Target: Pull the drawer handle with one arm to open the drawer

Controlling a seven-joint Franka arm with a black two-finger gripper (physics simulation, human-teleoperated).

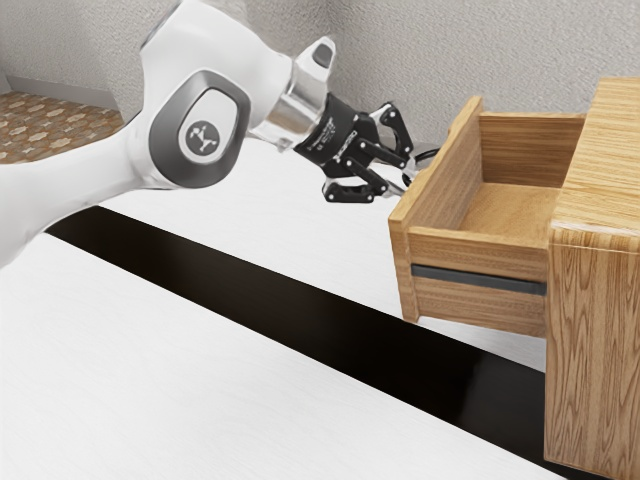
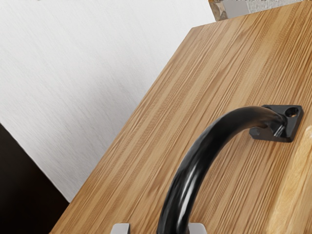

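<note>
The light wooden drawer (image 1: 478, 250) stands pulled well out of the tall wooden cabinet (image 1: 595, 330) at the exterior view's right, and its bare inside can be seen from above. A dark grey strip (image 1: 478, 280) runs along its near side wall. The drawer front panel (image 2: 195, 87), with a straight grain, faces the exterior view's left.

On this panel sits the black curved metal handle (image 2: 204, 146). It rises as an arch from a small black mounting plate (image 2: 279, 124) which is screwed flat to the wood.

The white robot arm (image 1: 200, 110) comes in from the exterior view's left. Its black two-finger hand (image 1: 403, 170) is right at the handle, pointing toward the drawer front. In the wrist view two pale grey fingertips (image 2: 120, 228) stand one on each side of the black arch. One of them is just beside the handle, while a strip of wood shows between the other and the handle. So the fingers are spread around the handle and are not pressing it from both sides.

The cabinet stands on the white table (image 1: 150, 380). A broad black band (image 1: 300, 320) crosses the table diagonally, from the far left to below the drawer. Behind the table there is a grey wall (image 1: 450, 40).
</note>
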